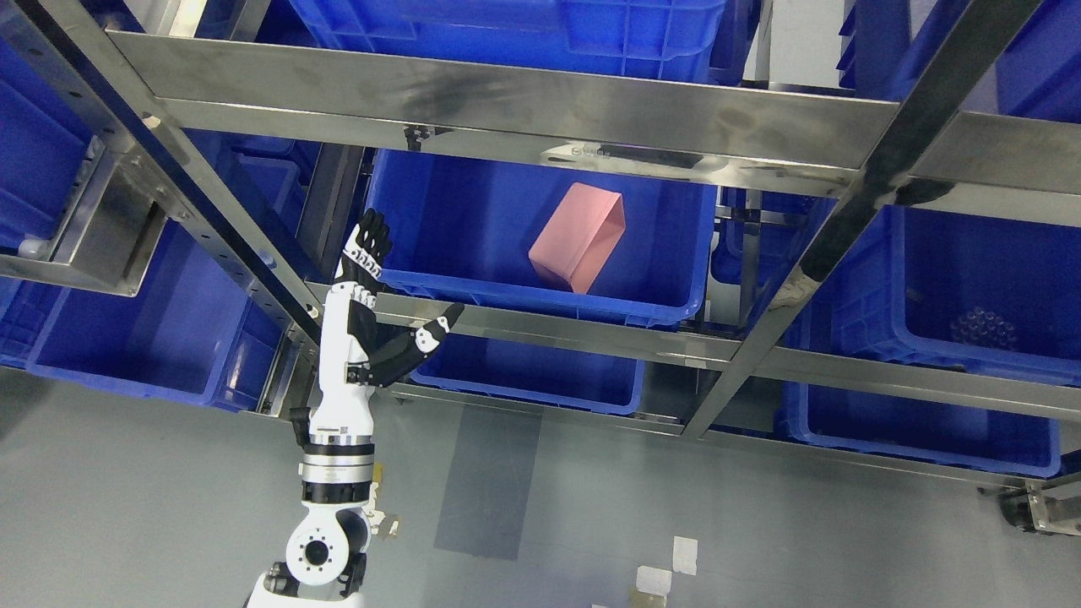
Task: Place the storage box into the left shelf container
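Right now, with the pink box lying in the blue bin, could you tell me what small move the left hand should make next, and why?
Probably draw the left hand back and down, away from the shelf. The pink storage box already lies tilted inside the blue container, apart from the hand, whose fingers are spread and hold nothing, so the placing looks done.

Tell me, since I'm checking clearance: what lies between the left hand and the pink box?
In the head view, only the blue container's bare floor and near-left rim separate the open left hand from the pink box.
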